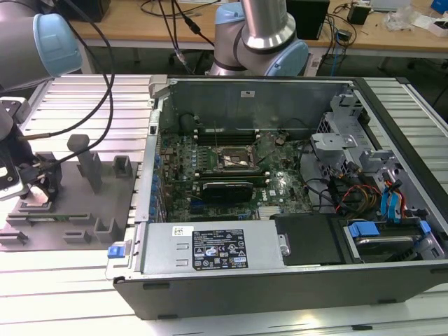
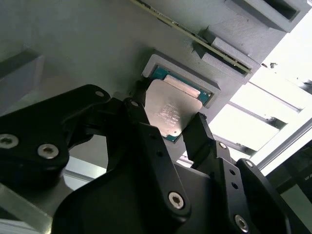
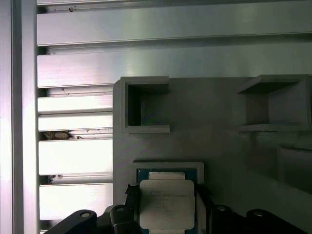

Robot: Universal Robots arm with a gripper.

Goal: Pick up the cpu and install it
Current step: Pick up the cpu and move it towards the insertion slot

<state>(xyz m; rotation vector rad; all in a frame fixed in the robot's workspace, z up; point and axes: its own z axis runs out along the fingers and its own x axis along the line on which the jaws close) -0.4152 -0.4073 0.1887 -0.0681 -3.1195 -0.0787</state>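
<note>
The matte black claw (image 2: 168, 118) clamped the flat, square, silver-topped cpu (image 2: 170, 108) above the grey plastic fixture plate's (image 2: 73, 48) pocket, nine o'clock of the metal case (image 1: 210, 288).

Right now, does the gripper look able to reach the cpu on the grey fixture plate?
Probably yes: in the second wrist view the gripper sits at the cpu, fingers against two opposite edges, nothing in the way.
</note>
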